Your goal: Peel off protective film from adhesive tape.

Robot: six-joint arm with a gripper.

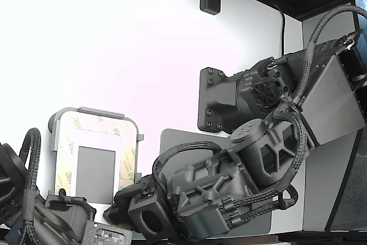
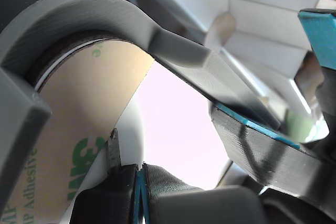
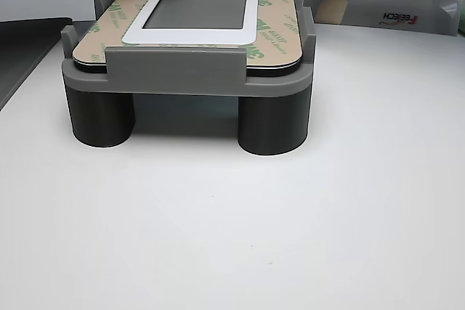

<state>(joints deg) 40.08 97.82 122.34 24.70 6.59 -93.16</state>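
Note:
The adhesive tape, faced with tan protective film (image 1: 66, 142) printed with green 3M logos, frames a small grey rectangle (image 1: 94, 167) on a white plate in the grey holder (image 1: 92, 111). In the other view the film (image 3: 276, 27) lies flat on the plate. My gripper (image 1: 117, 213) sits at the holder's near corner on the exterior view's right side. Close up, its jaws (image 2: 139, 182) are pressed together, their blue pads meeting. A thin dark tip touches the film (image 2: 79, 114) at its edge. No film shows between the jaws.
A second arm (image 1: 34, 210) reaches the holder's other near corner in the exterior view. A dark grey mat (image 1: 172, 139) lies beside the holder under my arm. Another blue-padded finger (image 2: 257, 145) stands close by. A white box of paper scraps (image 3: 392, 12) stands behind the holder.

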